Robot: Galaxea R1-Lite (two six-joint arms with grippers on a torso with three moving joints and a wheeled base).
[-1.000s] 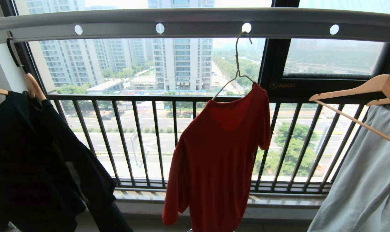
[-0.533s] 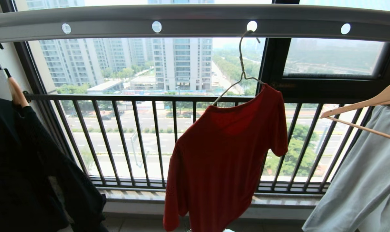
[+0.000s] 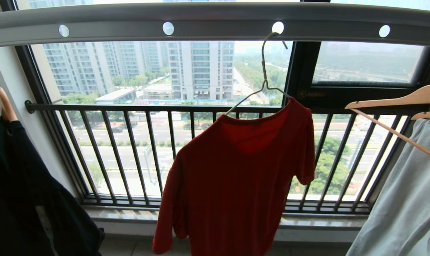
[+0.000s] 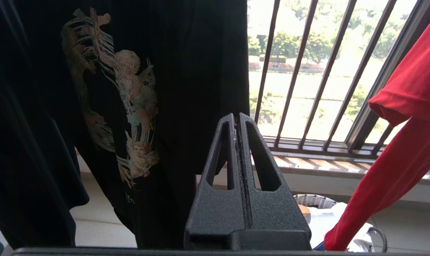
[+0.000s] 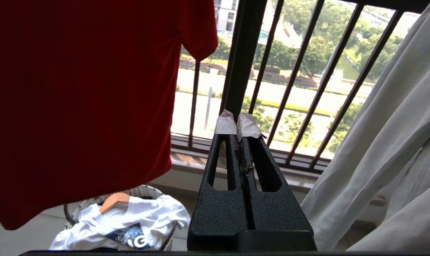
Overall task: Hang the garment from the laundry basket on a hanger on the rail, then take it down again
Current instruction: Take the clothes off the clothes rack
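Left gripper [image 4: 237, 119]: jaws together, empty, beside black T-shirt [image 4: 136, 89]. Right gripper [image 5: 237, 122]: jaws together, empty, clear of hanging red garment [image 5: 76, 99].

Rail [image 3: 215, 21]: smooth grey metal, satin sheen. Hanger [image 3: 263, 67]: thin pale wire. Garment [image 3: 236, 177]: matt red knit cloth, hemmed sleeve. Railing [image 3: 147, 153] at 9 o'clock of garment: dark matt bars. Wooden hanger [image 3: 392, 103] at 3 o'clock: pale smooth wood. Grey-green garment [image 3: 407, 199]: soft matt cloth. Black T-shirt [image 4: 165, 71]: dark cloth, faded print. Left gripper [image 4: 237, 119], right gripper [image 5: 237, 122]: rough-textured black plastic; right tips wrapped in white tape. Laundry basket [image 5: 144, 192]: woven rim.
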